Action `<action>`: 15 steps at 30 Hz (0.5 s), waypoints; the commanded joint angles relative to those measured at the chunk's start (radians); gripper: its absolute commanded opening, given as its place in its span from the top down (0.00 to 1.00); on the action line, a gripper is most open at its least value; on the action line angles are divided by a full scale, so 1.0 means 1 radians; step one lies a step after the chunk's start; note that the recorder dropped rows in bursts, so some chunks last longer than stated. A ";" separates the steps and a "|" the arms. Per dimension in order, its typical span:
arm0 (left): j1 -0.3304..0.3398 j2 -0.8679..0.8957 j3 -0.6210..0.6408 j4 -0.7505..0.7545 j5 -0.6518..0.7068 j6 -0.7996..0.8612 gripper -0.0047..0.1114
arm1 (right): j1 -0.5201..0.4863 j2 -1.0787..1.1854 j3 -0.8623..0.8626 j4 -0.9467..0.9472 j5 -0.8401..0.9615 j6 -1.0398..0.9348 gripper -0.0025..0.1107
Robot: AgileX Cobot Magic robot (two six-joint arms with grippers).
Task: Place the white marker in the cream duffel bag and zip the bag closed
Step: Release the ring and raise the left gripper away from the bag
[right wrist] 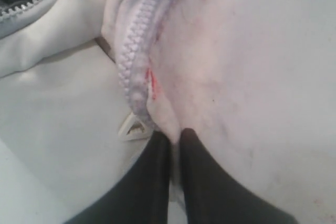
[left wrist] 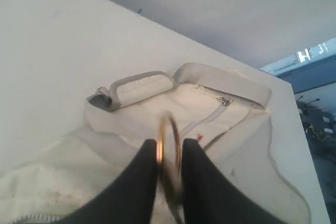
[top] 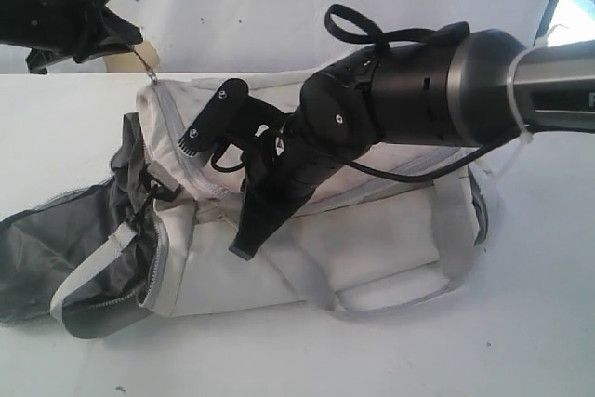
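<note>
Two arms attend the cream duffel bag [top: 372, 248], which lies on its side on the worktop [top: 521, 323].

White marker: not in sight in any view. Judged to be inside the bag, unconfirmed. A small red fleck [right wrist: 152, 85] shows beside the zip [right wrist: 131, 51]; what it is cannot be told.

Left fingers [left wrist: 142, 182]: set narrow, with the metal pull ring [left wrist: 160, 145] caught between them. They stand above the bag's corner at the end where a dark-lined end pocket [top: 56, 239] gapes, and that corner is lifted toward them.

Right fingers [right wrist: 199, 182]: all but closed, pinching a fold of the bag's cream fabric just beside the zip, toward the gaping-pocket end of the bag.

Zip teeth appear meshed where the right wrist view shows them.

Governing relation: the zip's long axis runs along the bag's top, from the lifted corner toward the far end. The pull is at the left arm's end, so that arm is the nearer, and the right pinch serves as anchor.

Judgement: closing is at or near completion; the gaping end pocket remains unaddressed.
</note>
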 commanded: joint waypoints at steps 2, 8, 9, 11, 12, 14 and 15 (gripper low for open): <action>0.017 -0.009 -0.029 0.003 -0.001 0.041 0.44 | -0.010 -0.003 0.013 0.078 -0.048 0.013 0.70; 0.017 -0.064 -0.029 0.225 -0.041 0.073 0.34 | -0.014 -0.060 0.011 0.158 -0.096 0.217 0.58; 0.017 -0.089 -0.029 0.293 -0.052 0.010 0.35 | -0.027 -0.095 0.011 0.153 -0.091 0.320 0.59; 0.017 -0.134 -0.029 0.452 -0.060 -0.201 0.47 | -0.063 -0.145 0.004 0.153 -0.028 0.474 0.59; 0.017 -0.149 -0.029 0.508 -0.053 -0.239 0.53 | -0.077 -0.155 -0.004 0.153 0.011 0.515 0.59; 0.016 -0.205 -0.029 0.711 0.016 -0.387 0.64 | -0.155 -0.188 -0.059 0.150 0.229 0.631 0.59; 0.016 -0.218 -0.029 0.752 0.046 -0.438 0.64 | -0.175 -0.194 -0.068 0.148 0.278 0.634 0.59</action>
